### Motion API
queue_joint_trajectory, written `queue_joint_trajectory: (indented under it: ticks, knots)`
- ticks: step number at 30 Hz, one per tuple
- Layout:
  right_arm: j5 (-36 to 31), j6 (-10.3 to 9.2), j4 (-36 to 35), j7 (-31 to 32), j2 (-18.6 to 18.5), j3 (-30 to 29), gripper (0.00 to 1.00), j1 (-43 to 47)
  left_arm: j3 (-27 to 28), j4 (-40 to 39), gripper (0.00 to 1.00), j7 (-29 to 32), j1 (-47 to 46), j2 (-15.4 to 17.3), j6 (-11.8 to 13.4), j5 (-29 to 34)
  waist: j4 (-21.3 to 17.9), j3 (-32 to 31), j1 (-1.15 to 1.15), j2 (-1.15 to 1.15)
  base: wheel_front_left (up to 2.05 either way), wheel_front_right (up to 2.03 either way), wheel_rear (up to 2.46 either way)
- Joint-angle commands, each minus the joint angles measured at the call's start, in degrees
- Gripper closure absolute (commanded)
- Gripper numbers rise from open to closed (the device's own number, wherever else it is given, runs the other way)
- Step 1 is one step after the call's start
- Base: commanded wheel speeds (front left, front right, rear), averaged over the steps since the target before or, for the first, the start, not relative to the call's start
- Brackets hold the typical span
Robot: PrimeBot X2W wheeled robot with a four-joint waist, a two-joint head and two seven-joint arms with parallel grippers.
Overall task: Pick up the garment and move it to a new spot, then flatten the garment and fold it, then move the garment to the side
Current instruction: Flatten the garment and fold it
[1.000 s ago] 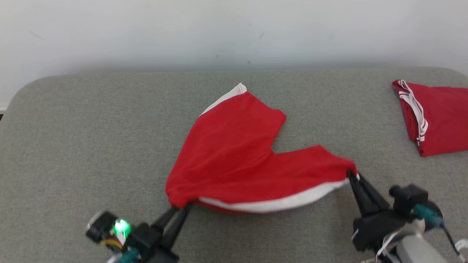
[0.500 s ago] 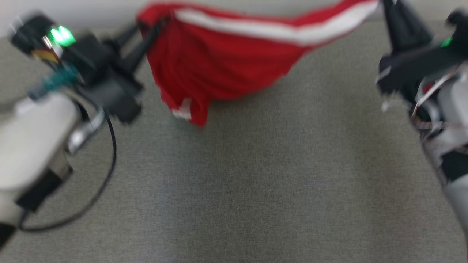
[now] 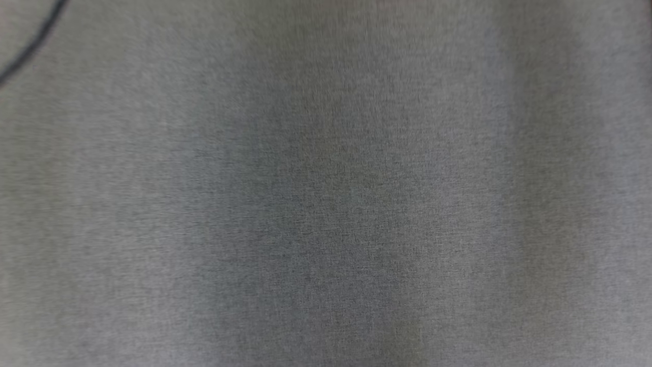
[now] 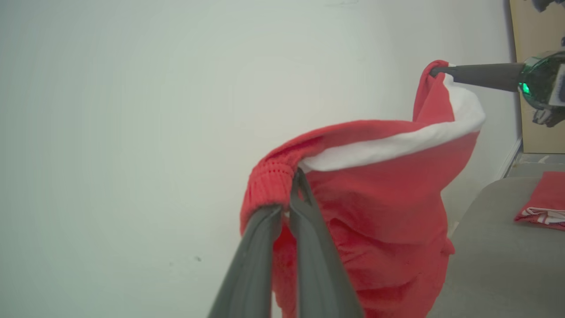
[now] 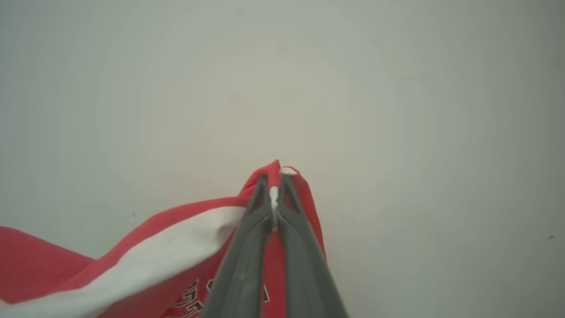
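The garment is a pair of red shorts with a white band down the side, hanging in the air in front of a pale wall. My left gripper is shut on one red corner of it. In the left wrist view my right gripper pinches the far upper corner. The right wrist view shows the right gripper shut on the garment where red and white meet, with black lettering low on the cloth. The shorts sag between the two grips.
A second red garment lies folded on the grey cushion at the right of the left wrist view. The head view looks down on bare grey fabric, with a dark cable at its upper left corner.
Both grippers have lifted the shorts off the grey surface into the air. The head camera has tilted down, so arms and garment have left its picture.
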Motion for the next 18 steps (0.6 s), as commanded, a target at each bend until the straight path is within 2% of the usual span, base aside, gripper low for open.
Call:
queue_joint_trajectory:
  ticks: [1,4,9,13,18]
  knots:
    - [-0.32,-0.17,1.84,0.14,0.83,0.02,1.00,-2.62,-0.70,1.68,1.00,-0.48,-2.62,-0.07,0.15,-1.62,-1.68,5.00,-0.02,-0.02,0.00,0.00,0.00]
    - [-0.82,-0.17,5.52,-0.48,1.75,-0.46,1.00,-8.21,-3.11,4.68,1.00,-0.96,-7.17,-0.51,0.14,-3.53,-2.18,5.98,-0.02,-0.02,0.00,0.00,0.00]
    - [-1.25,-0.17,10.38,-2.13,4.55,-0.18,1.00,-13.06,-8.13,9.00,1.00,-1.12,-11.51,0.82,0.14,-6.17,-3.98,6.67,-0.02,-0.02,0.00,0.00,0.00]
    - [-1.21,-0.17,13.25,-3.46,6.03,0.78,1.00,-14.83,-10.49,11.54,1.00,-2.17,-13.86,1.23,0.14,-9.20,-5.12,7.52,-0.02,-0.02,0.00,0.00,0.00]
    - [-0.60,-0.17,15.49,-4.80,5.68,2.44,1.00,-14.68,-12.44,12.96,1.00,-3.92,-13.97,0.24,0.14,-12.44,-4.76,8.57,-0.02,-0.02,0.00,0.00,0.00]
